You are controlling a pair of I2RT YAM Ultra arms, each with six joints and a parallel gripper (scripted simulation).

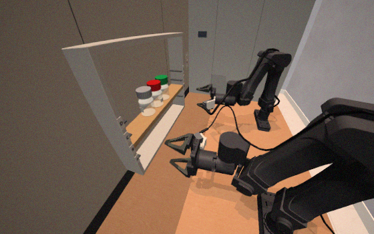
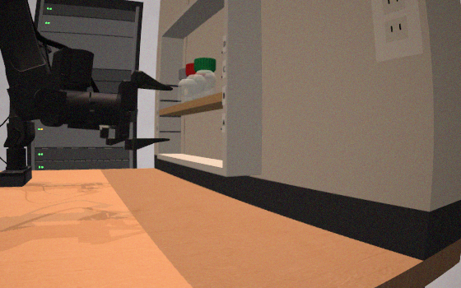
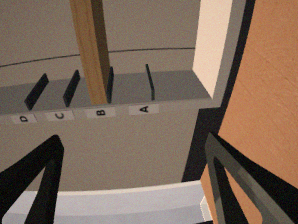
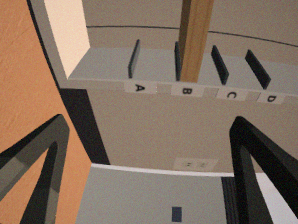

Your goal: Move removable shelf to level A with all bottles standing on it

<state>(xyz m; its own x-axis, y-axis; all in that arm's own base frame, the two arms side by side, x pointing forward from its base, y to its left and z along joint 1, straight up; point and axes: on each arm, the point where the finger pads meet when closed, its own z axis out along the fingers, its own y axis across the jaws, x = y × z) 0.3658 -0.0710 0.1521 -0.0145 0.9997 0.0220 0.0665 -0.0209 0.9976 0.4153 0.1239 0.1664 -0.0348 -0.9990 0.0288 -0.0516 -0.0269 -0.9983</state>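
The wooden shelf [image 1: 157,110] sits in the wall rack [image 1: 100,107] in the slots marked B, one level above slot A [image 3: 144,108]. Three bottles stand on it, with a grey cap [image 1: 144,100], a red cap [image 1: 154,91] and a green cap [image 1: 162,85]. My left gripper [image 1: 178,154] is open and empty, fingers one above the other, just in front of the rack's near end panel. My right gripper [image 1: 201,97] is open and empty in front of the far end panel. The right gripper also shows in the exterior view [image 2: 169,113]. The shelf shows in both wrist views [image 3: 89,30] [image 4: 197,16].
The rack's white bottom board [image 1: 160,130] lies just above the table. A black cable [image 1: 234,124] trails across the table between the arms. A server rack [image 2: 86,41] stands past one end and a wall outlet [image 2: 397,29] past the other.
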